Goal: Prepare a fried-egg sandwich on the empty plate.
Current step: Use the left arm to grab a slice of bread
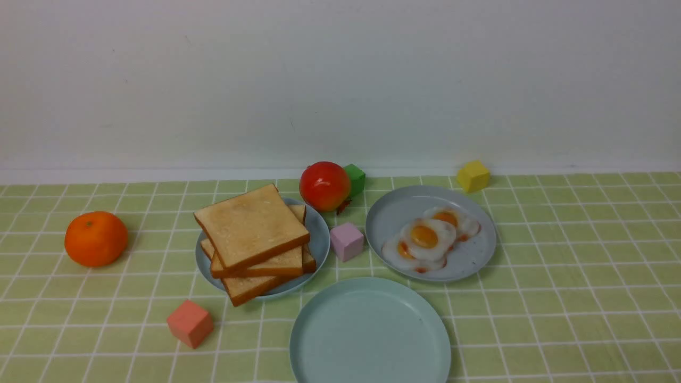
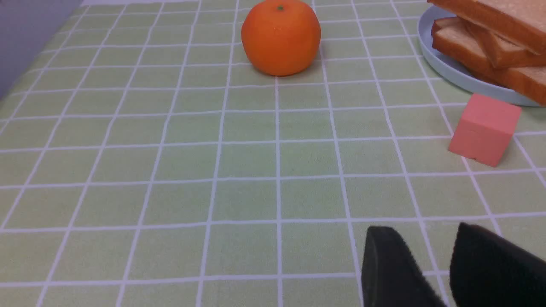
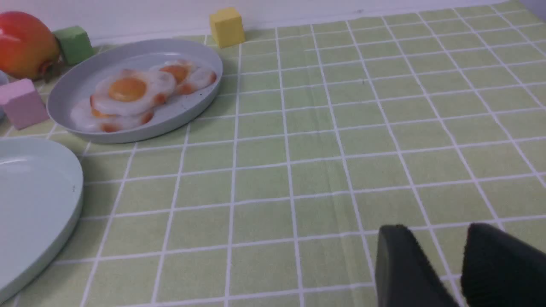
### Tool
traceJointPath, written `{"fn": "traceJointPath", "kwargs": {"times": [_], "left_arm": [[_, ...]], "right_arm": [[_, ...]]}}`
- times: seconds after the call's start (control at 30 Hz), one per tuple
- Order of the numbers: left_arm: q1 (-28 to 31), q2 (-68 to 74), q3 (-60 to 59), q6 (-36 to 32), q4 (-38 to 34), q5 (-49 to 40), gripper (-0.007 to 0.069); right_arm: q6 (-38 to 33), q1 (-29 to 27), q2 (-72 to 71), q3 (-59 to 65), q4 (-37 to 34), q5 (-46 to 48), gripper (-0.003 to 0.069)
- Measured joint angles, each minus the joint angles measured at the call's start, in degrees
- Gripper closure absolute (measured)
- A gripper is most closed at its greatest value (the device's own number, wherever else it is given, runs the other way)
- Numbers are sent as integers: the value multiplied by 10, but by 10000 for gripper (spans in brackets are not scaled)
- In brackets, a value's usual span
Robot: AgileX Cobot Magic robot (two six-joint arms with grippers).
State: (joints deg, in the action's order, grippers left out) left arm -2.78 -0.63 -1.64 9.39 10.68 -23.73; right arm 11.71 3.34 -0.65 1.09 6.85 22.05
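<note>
The likeliest trouble lies in the stack of square golden-brown toast slices [image 1: 254, 234] on the left grey-blue plate [image 1: 321, 236]. The slices sit skewed on one another and the lowest overhangs the rim, so a pinch on the top slice could drag those beneath it onto the green checked tablecloth [image 1: 558, 266]. The white toy fried eggs with orange yolks [image 1: 428, 236] overlap on the right grey-blue plate [image 1: 404, 207], so a grip there may lift two at once or slip off a thin edge. The pink cube [image 1: 347, 241] between the two plates and the salmon cube [image 1: 190, 323] near the toast could be knocked in passing. The round pale mint-teal plate [image 1: 346, 330], nearest the robot and just in front of both others, holds nothing; no sandwich exists yet. Neither arm shows in the front view. Each wrist view suggests an arm held low over bare cloth, the left gripper [image 2: 443, 273] and the right gripper [image 3: 458, 273] each with fingers narrowly apart, holding nothing.
</note>
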Motion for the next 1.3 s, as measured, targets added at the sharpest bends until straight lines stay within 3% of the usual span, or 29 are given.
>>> {"fn": "traceJointPath", "kwargs": {"times": [1.07, 1.3], "left_arm": [[0, 0, 0, 0, 0, 0, 386], [0, 0, 0, 0, 0, 66, 386]], "right_arm": [[0, 0, 0, 0, 21, 0, 418], [0, 0, 0, 4, 25, -65, 418]]}}
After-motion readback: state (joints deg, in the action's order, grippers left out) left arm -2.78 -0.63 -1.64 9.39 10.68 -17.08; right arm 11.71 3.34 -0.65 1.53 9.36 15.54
